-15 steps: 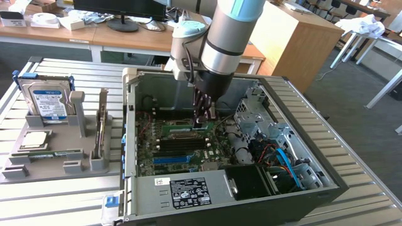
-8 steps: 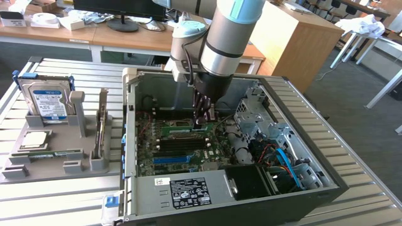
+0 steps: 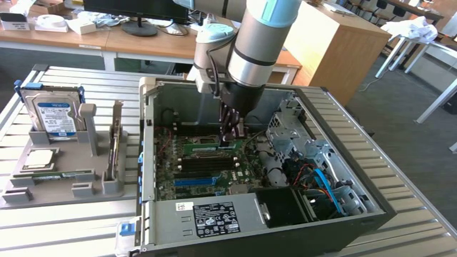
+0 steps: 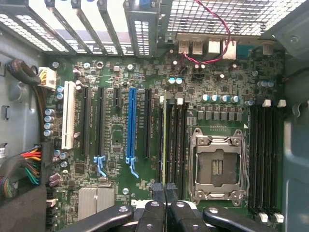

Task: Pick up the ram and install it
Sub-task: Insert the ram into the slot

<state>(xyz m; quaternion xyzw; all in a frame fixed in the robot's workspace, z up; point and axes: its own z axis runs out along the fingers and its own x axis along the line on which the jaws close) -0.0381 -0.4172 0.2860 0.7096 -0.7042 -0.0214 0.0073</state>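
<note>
Gripper [image 4: 164, 189] clamps ram [image 4: 164, 137] — thin grn strip, seen edge-on.

Exterior view looks down into the computer case [image 3: 321, 235]; wrist view closely faces the shared motherboard [image 4: 116, 145].

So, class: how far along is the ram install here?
Done: the ram is picked up. In hand: the gripper is shut on it, edge-on over the black memory slots beside the processor socket. Left: seating it; whether it has entered a slot cannot be told.
</note>
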